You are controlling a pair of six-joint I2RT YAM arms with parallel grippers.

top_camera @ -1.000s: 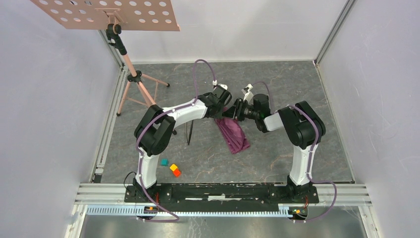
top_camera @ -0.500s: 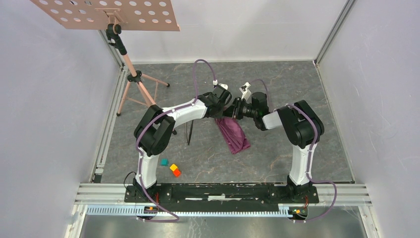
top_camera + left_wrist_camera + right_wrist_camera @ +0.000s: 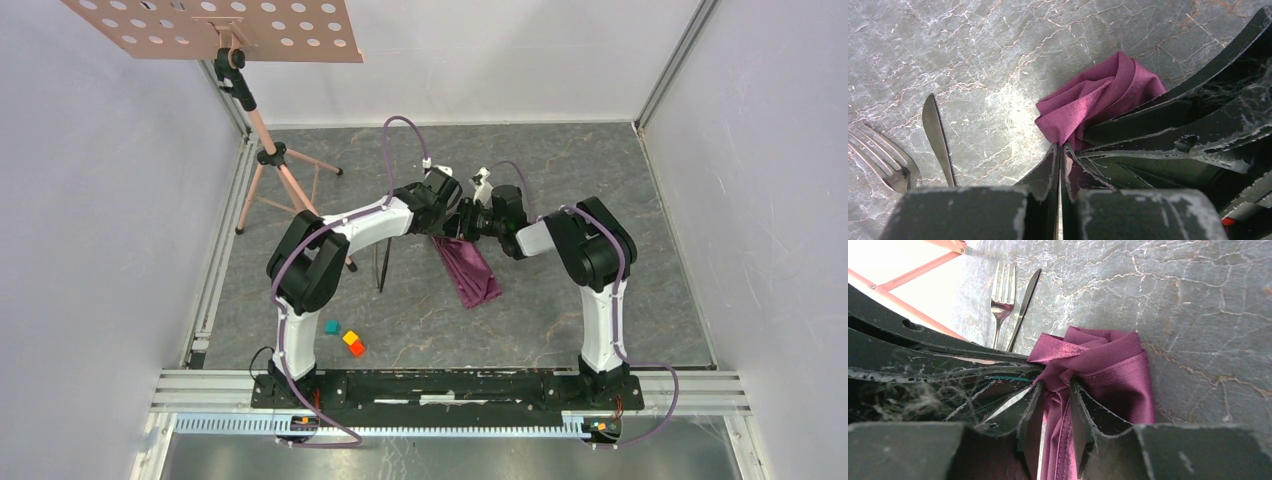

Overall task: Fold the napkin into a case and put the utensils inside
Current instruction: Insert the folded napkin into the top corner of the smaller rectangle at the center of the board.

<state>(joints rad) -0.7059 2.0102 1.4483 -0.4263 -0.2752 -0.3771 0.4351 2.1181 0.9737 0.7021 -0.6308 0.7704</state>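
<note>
Shifted left, the left jaws apparently clamp the bunched napkin (image 3: pixel 1108 370), utensils (image 3: pixel 938 136) lying just beside.

White-and-black arms (image 3: pixel 365 222), purple cables (image 3: pixel 387 150)

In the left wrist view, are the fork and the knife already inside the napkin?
No, the fork and knife lie bare on the table, apart from the napkin.
</note>
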